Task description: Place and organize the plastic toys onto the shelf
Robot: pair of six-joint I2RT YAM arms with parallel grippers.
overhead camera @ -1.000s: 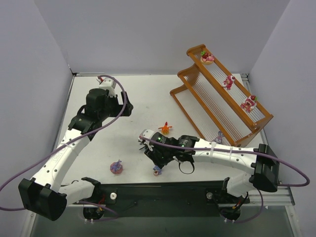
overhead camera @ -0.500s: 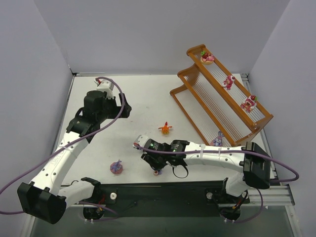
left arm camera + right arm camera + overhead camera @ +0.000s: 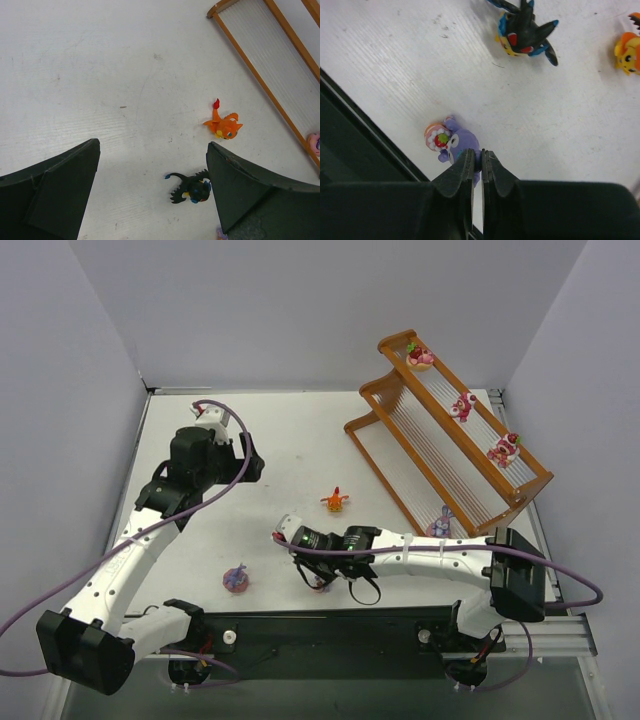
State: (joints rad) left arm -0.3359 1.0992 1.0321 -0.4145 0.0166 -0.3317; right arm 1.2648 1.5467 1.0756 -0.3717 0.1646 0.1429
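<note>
Lining 1 shelf [image 3: 371, 392] — 3 bears [image 3: 462, 405]

Bright, even light across the white table [image 3: 290, 440]; faint, soft shadows edge the toys [image 3: 522, 32] ahead of the right gripper [image 3: 481, 159].

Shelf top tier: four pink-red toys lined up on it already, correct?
Not four. The top external view shows three pink-red toys lined up on the top tier of the shelf.

No readable text, labels or numbers anywhere.
</note>
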